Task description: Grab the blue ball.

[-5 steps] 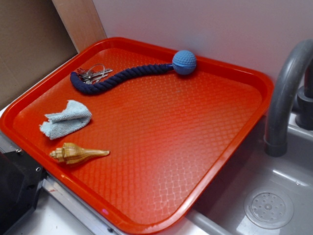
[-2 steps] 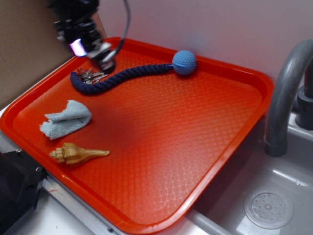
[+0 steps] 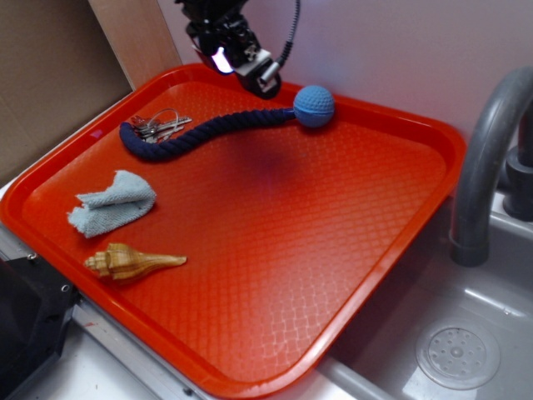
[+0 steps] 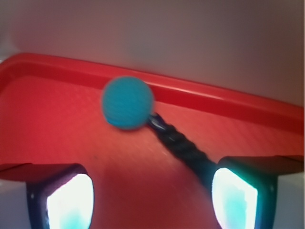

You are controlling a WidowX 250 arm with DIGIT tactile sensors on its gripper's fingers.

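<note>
The blue ball (image 3: 314,106) (image 4: 127,102) lies on the red tray (image 3: 350,217) near its far rim, joined to a dark navy twisted rope (image 3: 200,131) (image 4: 183,145) that curves off to the left. My gripper (image 3: 250,71) hangs above the tray's far edge, to the left of the ball and above the rope. In the wrist view the gripper (image 4: 150,200) is open, its two fingers wide apart with tray and part of the rope between them. The ball is ahead of the fingers, apart from them.
A bunch of keys (image 3: 154,127) lies by the rope's left end. A pale blue-grey cloth (image 3: 112,202) and a tan seashell (image 3: 129,262) lie at the tray's left front. A grey faucet (image 3: 483,167) and a sink (image 3: 450,350) are on the right. A wall stands behind the tray.
The arm came into view at the tray's far left corner, then moved right along the far rim toward the ball. Ball, rope and the other objects have not moved.
</note>
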